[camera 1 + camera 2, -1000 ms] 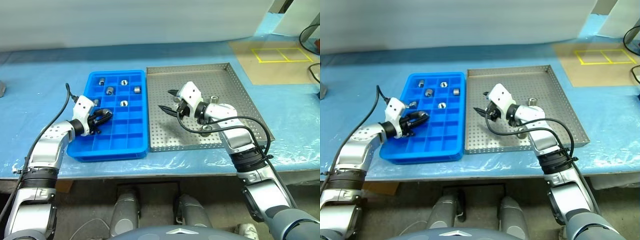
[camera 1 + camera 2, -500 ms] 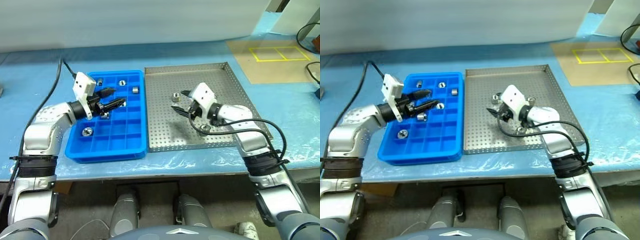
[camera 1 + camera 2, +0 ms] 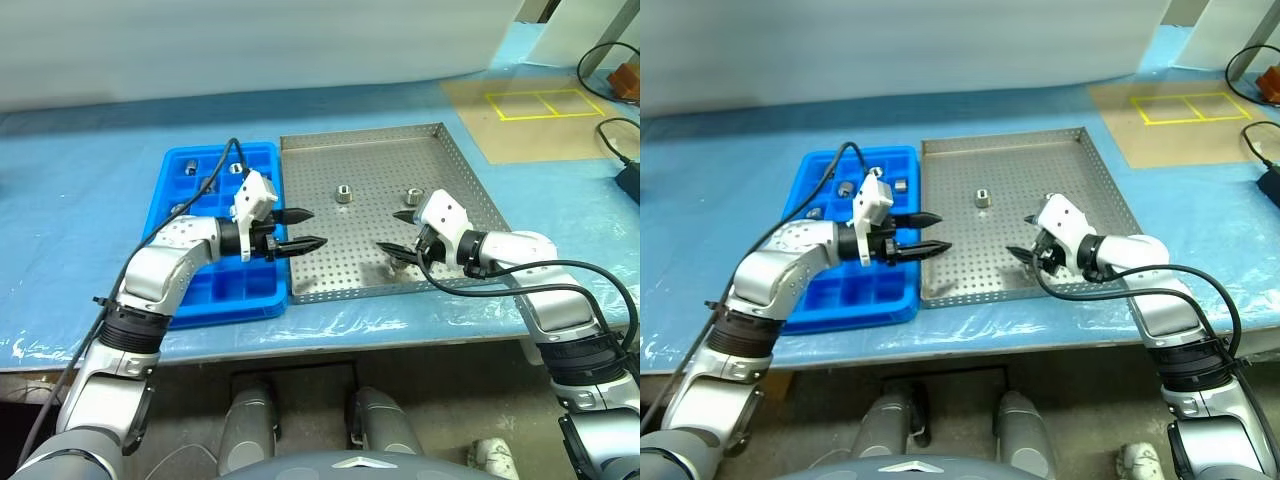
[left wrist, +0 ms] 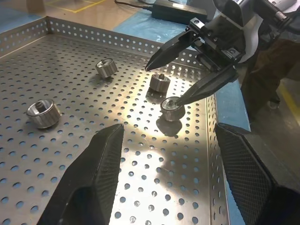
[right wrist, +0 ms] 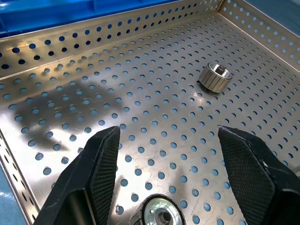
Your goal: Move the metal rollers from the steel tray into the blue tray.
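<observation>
Covering table: blue sheet [image 3: 80,230]; yellow-taped board [image 3: 520,115] far right; both tools spread, empty.

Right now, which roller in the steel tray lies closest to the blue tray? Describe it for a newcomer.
Find the steel tray, right of the blue tray. In its far half one roller stands alone near mid-tray; the other rollers lie further right.

i see a long table under wrinkled light-blue plastic sheeting [image 3: 80,220]. directly on it, centre frame, sit a bright blue gridded plastic tray [image 3: 255,288] and a perforated square steel tray [image 3: 370,160], side by side. a tan board with yellow tape [image 3: 520,115] lies upper right.
</observation>
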Robot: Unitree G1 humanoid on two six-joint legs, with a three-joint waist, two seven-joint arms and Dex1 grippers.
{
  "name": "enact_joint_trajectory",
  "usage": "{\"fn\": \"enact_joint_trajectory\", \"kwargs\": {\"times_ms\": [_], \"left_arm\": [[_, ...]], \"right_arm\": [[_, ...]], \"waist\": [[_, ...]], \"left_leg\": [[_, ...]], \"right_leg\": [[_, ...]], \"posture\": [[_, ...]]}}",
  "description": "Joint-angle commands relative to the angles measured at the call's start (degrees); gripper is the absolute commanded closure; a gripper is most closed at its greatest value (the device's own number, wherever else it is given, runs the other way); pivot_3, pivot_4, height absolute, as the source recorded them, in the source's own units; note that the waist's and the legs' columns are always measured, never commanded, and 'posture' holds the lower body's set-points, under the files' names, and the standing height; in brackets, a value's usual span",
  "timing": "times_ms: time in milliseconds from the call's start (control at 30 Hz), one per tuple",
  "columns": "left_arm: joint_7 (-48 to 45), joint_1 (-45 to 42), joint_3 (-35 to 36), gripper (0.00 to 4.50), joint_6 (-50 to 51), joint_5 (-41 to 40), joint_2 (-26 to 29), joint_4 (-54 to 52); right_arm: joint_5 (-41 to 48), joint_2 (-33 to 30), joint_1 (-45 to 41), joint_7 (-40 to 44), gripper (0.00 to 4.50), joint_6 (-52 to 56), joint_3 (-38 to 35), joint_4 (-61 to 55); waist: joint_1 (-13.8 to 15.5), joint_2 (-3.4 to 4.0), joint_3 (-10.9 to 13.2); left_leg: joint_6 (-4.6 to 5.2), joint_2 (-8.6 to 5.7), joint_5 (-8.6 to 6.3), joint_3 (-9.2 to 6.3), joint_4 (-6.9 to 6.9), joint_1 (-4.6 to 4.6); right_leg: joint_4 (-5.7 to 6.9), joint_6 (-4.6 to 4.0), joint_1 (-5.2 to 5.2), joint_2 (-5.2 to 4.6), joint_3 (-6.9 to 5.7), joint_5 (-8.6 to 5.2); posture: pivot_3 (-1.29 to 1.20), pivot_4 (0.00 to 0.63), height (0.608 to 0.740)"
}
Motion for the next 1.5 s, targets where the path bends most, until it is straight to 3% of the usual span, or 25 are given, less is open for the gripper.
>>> {"fn": "enact_joint_trajectory", "kwargs": {"times_ms": [33, 400, 567, 800, 1267, 1400, 1500], "left_arm": [[-1.2, -1.1, 0.2, 1.24, -2.5, 1.2, 0.4, 0.6], [-2.3, -0.9, -0.2, 1.24, -4.5, 3.9, 0.8, 3.7], [-1.9, -2.3, 0.3, 1.24, -6.3, 5.7, 0.4, 7.2], [-2.1, -2.1, 0.1, 1.24, -7.1, 6.7, 0.4, 7.9], [-1.1, -2.0, 0.3, 1.24, -7.2, 7.0, -0.8, 7.9], [-0.4, -2.2, 0.6, 1.24, -7.1, 7.1, -1.5, 8.7], [-0.3, -2.1, 1.2, 1.24, -6.2, 6.1, -1.7, 8.1]], "right_arm": [[-0.5, -1.4, 2.5, 0.2, 1.07, -0.5, -0.2, -1.0], [-3.3, -0.3, 5.0, -1.4, 1.07, -4.7, 1.5, 5.9], [-3.7, 1.0, 5.1, -2.4, 1.07, -5.9, 2.1, 8.2], [-2.3, 3.5, 2.9, -4.3, 1.07, -4.9, -0.6, 12.8], [-0.7, 4.0, -0.2, -2.3, 1.07, -3.1, -1.0, 9.6], [-0.8, 5.8, -4.0, -3.0, 1.07, -2.5, -0.2, 8.2], [4.7, 10.6, -9.5, -3.9, 1.07, 3.5, -1.4, 3.1]], "waist": [[0.1, 0.00, 0.0], [0.0, 0.02, 0.0], [-0.1, 0.02, 0.0], [-0.4, -0.07, -0.1], [-1.0, -0.05, -0.1], [-1.3, -0.03, -0.1], [-1.7, -0.02, 0.0]], "left_leg": [[0.04, -0.01, 0.00, 0.01, 0.00, 0.00], [0.18, 0.00, -0.02, 0.03, 0.07, 0.05], [0.07, 0.00, -0.10, 0.03, 0.06, 0.66], [0.02, 0.03, -0.08, 0.04, 0.06, 0.89], [0.11, 0.04, -0.11, 0.06, -0.01, 0.39], [0.09, 0.04, -0.11, 0.06, -0.02, 0.42], [0.07, 0.06, -0.09, 0.07, -0.05, 0.41]], "right_leg": [[-0.03, 0.00, 0.02, 0.00, 0.00, 0.00], [-0.06, 0.00, 0.13, -0.02, 0.00, 0.00], [-0.15, -0.01, 0.83, -0.02, 0.00, 0.00], [-0.16, -0.09, 0.98, -0.02, 0.00, 0.05], [-0.25, -0.09, 0.54, -0.02, -0.04, 0.05], [-0.22, -0.09, 0.54, -0.02, -0.04, 0.05], [-0.21, -0.09, 0.49, -0.01, -0.04, 0.05]], "posture": [[-0.24, 0.150, 0.740], [-0.25, 0.150, 0.740], [-0.25, 0.150, 0.740], [-0.26, 0.150, 0.740], [-0.25, 0.150, 0.740], [-0.25, 0.150, 0.740], [-0.24, 0.150, 0.740]]}}
